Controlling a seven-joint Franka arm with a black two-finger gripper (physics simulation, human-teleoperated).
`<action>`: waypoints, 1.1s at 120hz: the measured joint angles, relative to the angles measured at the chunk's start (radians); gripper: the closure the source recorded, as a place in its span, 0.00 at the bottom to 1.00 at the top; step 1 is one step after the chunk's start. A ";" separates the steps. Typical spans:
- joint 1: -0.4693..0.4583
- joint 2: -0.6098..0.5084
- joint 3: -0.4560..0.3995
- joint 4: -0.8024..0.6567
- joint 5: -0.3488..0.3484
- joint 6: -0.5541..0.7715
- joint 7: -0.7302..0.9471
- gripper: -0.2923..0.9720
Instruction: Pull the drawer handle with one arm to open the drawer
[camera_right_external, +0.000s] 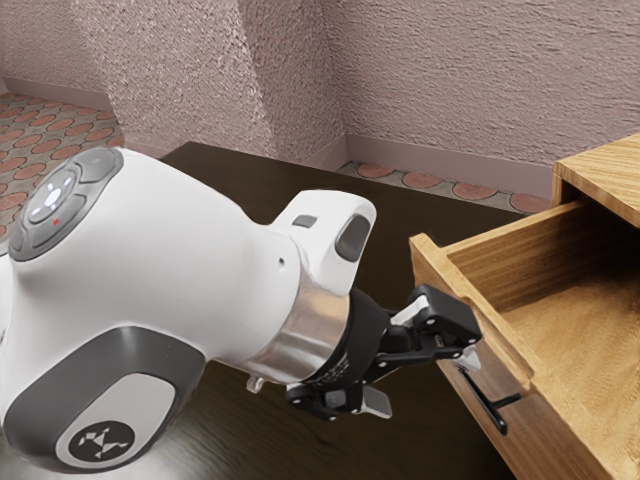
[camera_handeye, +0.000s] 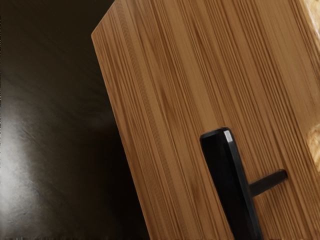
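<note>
Half out, the drawer wants a straight pull on the handle, no twisting; claw grip I cannot tell.

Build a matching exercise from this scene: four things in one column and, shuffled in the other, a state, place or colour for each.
1 drawer
2 drawer handle
3 tool
4 wall

A pink, rough
B open, close to the handle
C pulled out
D black, on the wooden front

Pairs: 1-C, 2-D, 3-B, 4-A
</note>
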 joint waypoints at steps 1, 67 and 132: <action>-0.002 -0.002 0.002 -0.002 0.000 0.000 0.000 0.25; -0.062 -0.104 0.062 -0.091 0.000 -0.001 0.001 0.25; -0.110 -0.263 0.143 -0.120 -0.014 -0.070 0.001 0.25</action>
